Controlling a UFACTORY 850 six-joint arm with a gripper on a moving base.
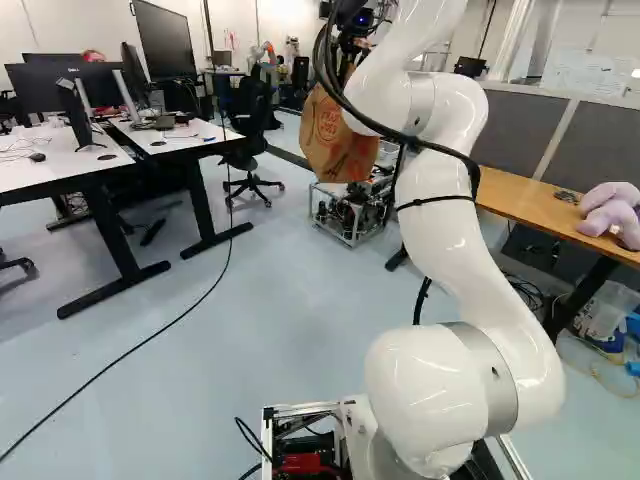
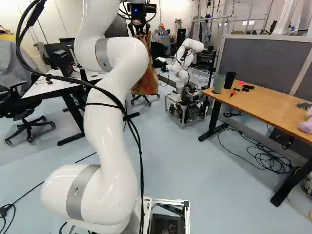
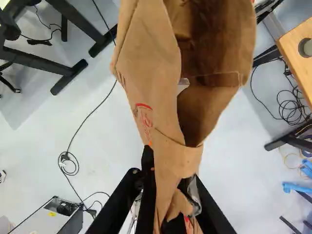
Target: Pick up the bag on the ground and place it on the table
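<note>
High up at the arm's far end, the gripper (image 2: 140,30) is shut on the top edge of the brown paper bag (image 2: 141,75). The bag (image 1: 335,130) hangs in the air below it, partly behind the arm in both base views. In the wrist view the gripper (image 3: 171,178) pinches folded paper between its two fingers, and the bag (image 3: 156,83) spreads out ahead of them, its mouth partly open. The wooden table (image 2: 268,105) stands to the right of the arm and bag.
On the wooden table are a green cup (image 2: 219,83), a dark cup (image 2: 229,80) and a purple plush toy (image 1: 610,212). Another robot (image 2: 183,63) stands beyond the bag. White desks (image 1: 60,165) and an office chair (image 1: 250,150) are at the left; cables (image 2: 265,156) lie under the wooden table.
</note>
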